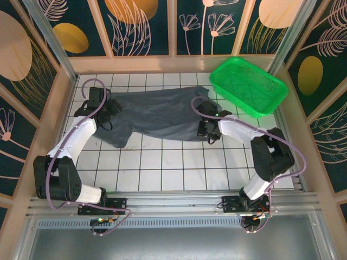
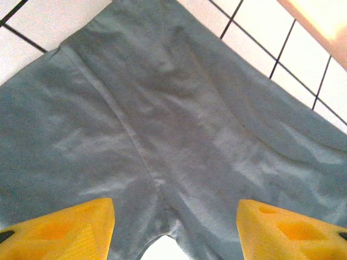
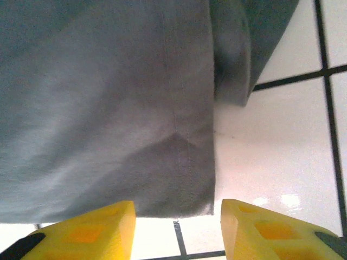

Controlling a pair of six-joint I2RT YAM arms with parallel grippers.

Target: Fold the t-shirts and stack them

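On far tiles [image 1: 142,81], grey t-shirt [image 1: 157,111], left fingers [image 2: 65,230] parted over it, right fingers [image 3: 81,233] parted at its edge, near tiles [image 1: 173,173] open.

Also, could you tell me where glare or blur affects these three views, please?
Top external: evenly lit and sharp, with only soft shadows on the tiled table. Left wrist: the top-right corner is blown out, and the t-shirt shows a pale sheen. Right wrist: small glare spots on the table, and the yellow fingers look soft.
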